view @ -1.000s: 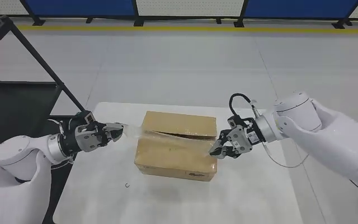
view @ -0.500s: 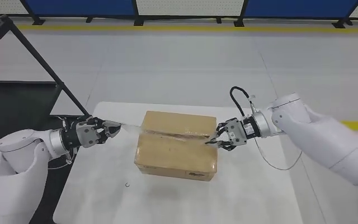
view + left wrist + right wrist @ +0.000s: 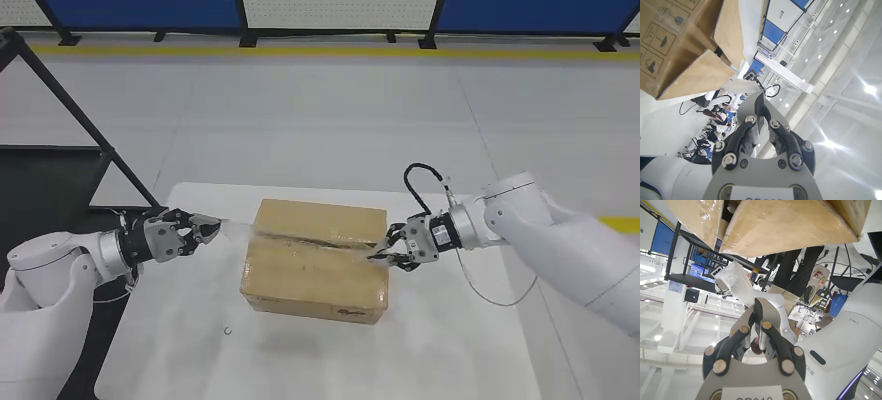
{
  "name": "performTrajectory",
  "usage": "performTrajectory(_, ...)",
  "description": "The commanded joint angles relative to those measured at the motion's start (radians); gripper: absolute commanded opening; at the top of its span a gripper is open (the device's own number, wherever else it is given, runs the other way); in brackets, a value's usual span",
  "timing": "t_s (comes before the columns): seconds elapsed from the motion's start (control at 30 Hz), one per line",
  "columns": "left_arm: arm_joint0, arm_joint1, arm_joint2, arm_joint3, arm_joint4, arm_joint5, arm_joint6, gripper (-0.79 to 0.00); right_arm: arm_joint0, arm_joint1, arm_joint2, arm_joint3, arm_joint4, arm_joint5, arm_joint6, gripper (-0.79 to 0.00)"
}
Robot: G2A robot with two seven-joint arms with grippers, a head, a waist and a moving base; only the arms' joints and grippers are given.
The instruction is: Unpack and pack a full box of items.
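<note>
**Both grippers pinch tape at the box's ends**

From above, the box (image 3: pixel 315 262) sits mid-table (image 3: pixel 450 340), its top flaps slightly parted along the seam. The left gripper (image 3: pixel 205 231) is at the box's 9 o'clock, a little apart from it. The right gripper (image 3: pixel 385 254) is at 3 o'clock, just beside the edge. Clear tape (image 3: pixel 233 229) spans from the left gripper to the box. The wrist views show the grip itself. Each gripper is closed tight on a crumpled tape end, and the dark gap between the flaps is visible beyond it.
</note>
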Motion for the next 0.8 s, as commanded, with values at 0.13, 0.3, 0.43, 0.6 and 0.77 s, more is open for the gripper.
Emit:
performTrajectory(0.13,-0.028,0.004,0.031,0.047,0.005,0.017,-0.007,-0.785,-0.005,-0.003,-0.007,0.054,-0.058,0.002,0.085,-0.785)
performTrajectory(0.3,-0.063,0.005,0.064,0.080,0.002,0.034,-0.020,-0.785,-0.001,-0.016,-0.025,0.081,-0.002,-0.012,0.099,-0.785)
performTrajectory(0.43,-0.085,0.004,0.094,0.090,0.007,0.032,-0.031,-0.785,-0.008,-0.026,-0.041,0.075,0.003,-0.033,0.121,-0.785)
performTrajectory(0.6,-0.103,0.006,0.126,0.105,0.021,0.033,-0.038,-0.785,-0.015,-0.039,-0.041,0.096,0.082,-0.004,0.092,-0.785)
performTrajectory(0.77,-0.121,0.009,0.148,0.119,0.022,0.034,-0.043,-0.785,-0.028,-0.048,-0.041,0.122,0.162,0.002,0.086,-0.785)
